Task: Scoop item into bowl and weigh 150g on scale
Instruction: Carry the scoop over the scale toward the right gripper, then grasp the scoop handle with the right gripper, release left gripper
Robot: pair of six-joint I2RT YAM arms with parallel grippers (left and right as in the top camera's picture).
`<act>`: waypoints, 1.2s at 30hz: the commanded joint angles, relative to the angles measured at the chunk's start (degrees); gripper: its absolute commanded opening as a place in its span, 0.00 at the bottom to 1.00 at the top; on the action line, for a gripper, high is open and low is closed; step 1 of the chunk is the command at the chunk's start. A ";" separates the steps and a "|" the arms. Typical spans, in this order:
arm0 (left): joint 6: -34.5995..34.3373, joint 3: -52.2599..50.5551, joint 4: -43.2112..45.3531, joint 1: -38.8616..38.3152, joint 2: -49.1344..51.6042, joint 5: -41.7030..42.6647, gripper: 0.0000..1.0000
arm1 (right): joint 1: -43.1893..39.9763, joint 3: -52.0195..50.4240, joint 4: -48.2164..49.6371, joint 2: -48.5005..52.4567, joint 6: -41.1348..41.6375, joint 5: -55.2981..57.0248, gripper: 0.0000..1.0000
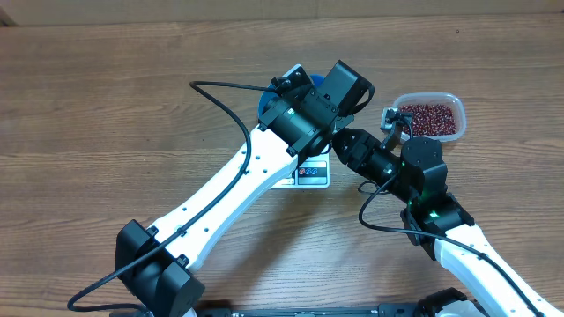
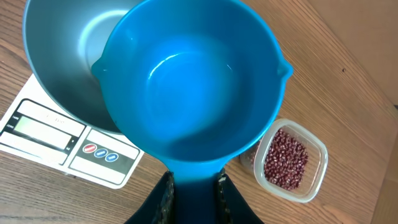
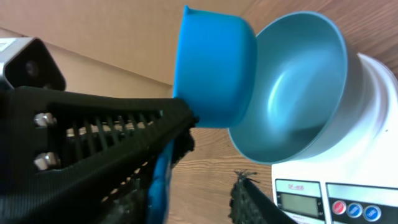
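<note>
Empty scoop (image 2: 193,87) clamped by its handle in left gripper (image 2: 193,186), held over empty bowl (image 2: 62,62) on scale (image 2: 37,134) at mid-desk, beans (image 2: 286,158) seen in clear tub (image 2: 314,180) toward right edge, right gripper (image 1: 394,121) part-open, empty

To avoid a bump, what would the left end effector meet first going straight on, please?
Probably the round blue bowl on the white square scale, beyond the small blue plastic scoop the left end effector grips; depth unclear.
</note>
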 commanded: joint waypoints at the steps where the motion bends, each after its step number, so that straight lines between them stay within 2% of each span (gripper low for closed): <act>1: -1.20 1.49 -0.28 -0.66 0.09 1.20 0.04 | 0.55 1.66 1.29 -0.04 1.70 0.46 0.33; 8: -1.25 1.46 -0.37 -0.66 0.11 1.20 0.04 | 0.55 1.66 2.29 -0.04 3.26 -0.92 0.17; 11: -1.44 1.46 -0.37 -0.66 0.11 1.20 0.04 | 0.55 1.66 2.29 -0.04 4.74 -1.53 0.05; 18: -1.42 1.46 -0.35 -0.66 0.11 1.22 0.05 | 0.55 1.66 2.45 -0.04 4.96 -2.38 0.04; 20: -1.27 1.46 -0.37 -0.66 0.11 1.22 0.45 | 0.55 1.66 2.23 -0.04 5.16 -2.38 0.04; 22: 2.32 1.55 0.09 -0.52 -0.07 1.22 1.00 | 0.48 1.66 1.73 -0.04 5.07 -2.29 0.04; 25: 8.11 2.32 0.20 0.00 -1.27 1.18 1.00 | 0.09 1.66 1.27 -0.07 3.61 -2.38 0.04; 29: 19.23 5.11 0.24 0.26 -6.05 -1.40 1.00 | -1.25 1.70 0.68 -0.26 2.69 -2.80 0.04; 33: 35.08 6.45 0.20 0.26 -11.91 -6.71 1.00 | -3.04 1.73 -0.02 -1.51 1.07 -4.24 0.04; 36: 50.40 6.45 -2.12 0.61 -15.89 -7.19 1.00 | -5.77 1.88 -4.17 -4.46 -0.59 -5.01 0.04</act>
